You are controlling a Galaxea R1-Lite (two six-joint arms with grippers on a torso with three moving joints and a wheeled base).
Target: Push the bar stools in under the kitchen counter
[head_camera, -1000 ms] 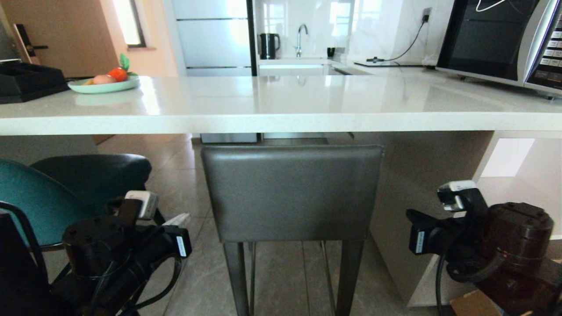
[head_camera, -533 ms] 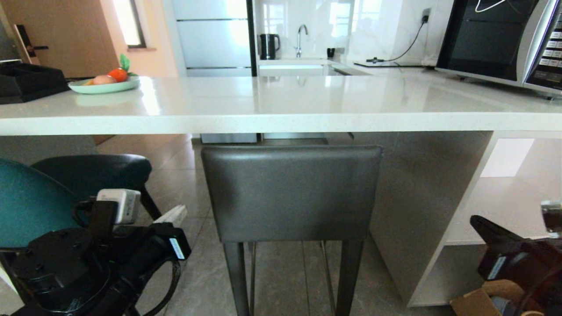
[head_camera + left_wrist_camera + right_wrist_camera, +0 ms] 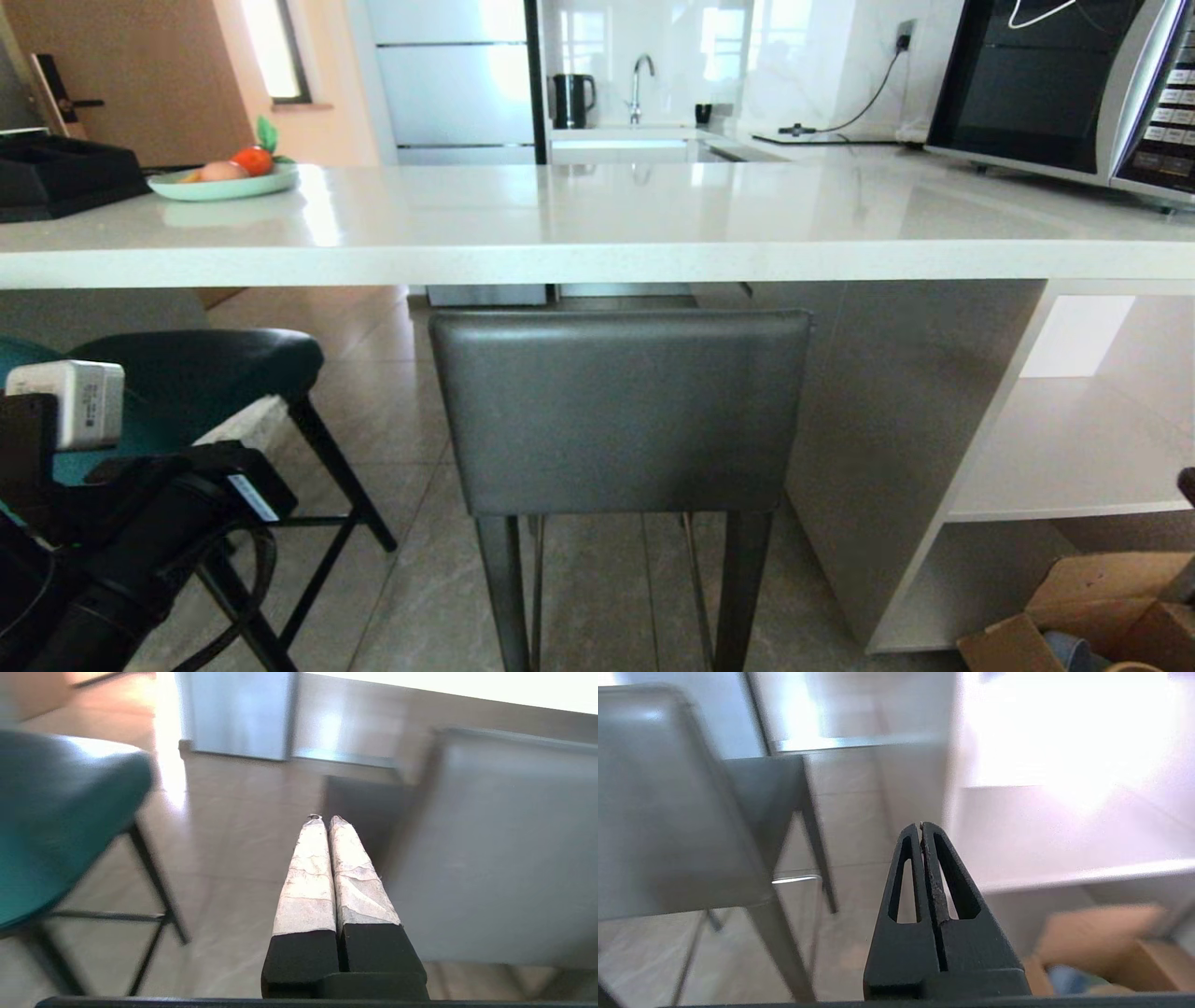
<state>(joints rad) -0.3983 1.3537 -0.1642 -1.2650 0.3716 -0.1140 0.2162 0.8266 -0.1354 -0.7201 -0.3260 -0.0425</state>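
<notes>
I see the grey stool (image 3: 621,411) at centre frame, its squared back just below the front edge of the white kitchen counter (image 3: 597,247). The teal stool (image 3: 201,369) sits at lower left, its seat partly under the slab. My left gripper (image 3: 325,820) hangs low between the two stools, fingers pressed together on nothing. My right gripper (image 3: 921,825), off to the right by the open shelf, is likewise closed and empty.
</notes>
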